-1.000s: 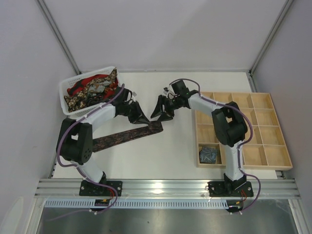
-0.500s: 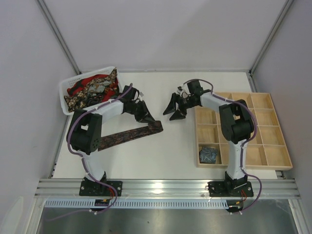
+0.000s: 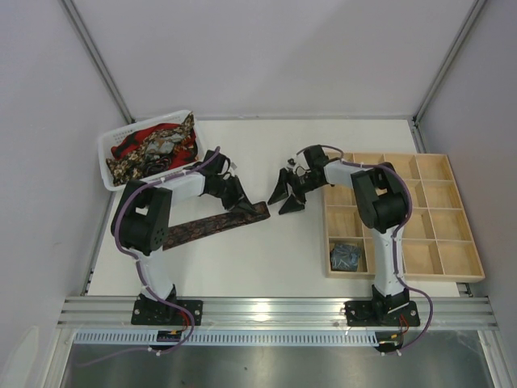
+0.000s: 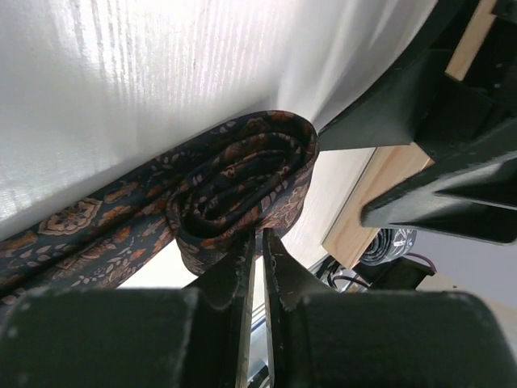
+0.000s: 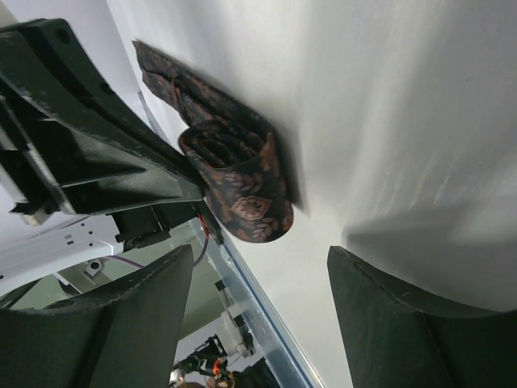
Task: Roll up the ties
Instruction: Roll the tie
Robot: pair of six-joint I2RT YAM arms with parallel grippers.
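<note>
Top: we see the dark brown tie (image 3: 206, 225) flat on the table (image 3: 323, 137), its right end rolled into a coil (image 3: 258, 212) between left gripper (image 3: 239, 200) and right gripper (image 3: 284, 200). Left wrist: jaws nearly closed, tips at the coil's edge; we can't tell if they pinch fabric. Right wrist: jaws wide, coil just ahead, not touching them.

the left arm (image 3: 174, 187) and the right arm (image 3: 389, 263) were built alike: smooth white shell links set between bulky matte-black joint housings. a thin purple cable (image 3: 119, 220) ran in loose loops along each one, down to a flat black base plate (image 3: 167, 312). the left gripper (image 3: 240, 200) and the right gripper (image 3: 279, 205) were black throughout, each with two wedge-shaped fingers (image 5: 404, 323) of dull, faintly grainy plastic with bevelled edges.
</note>
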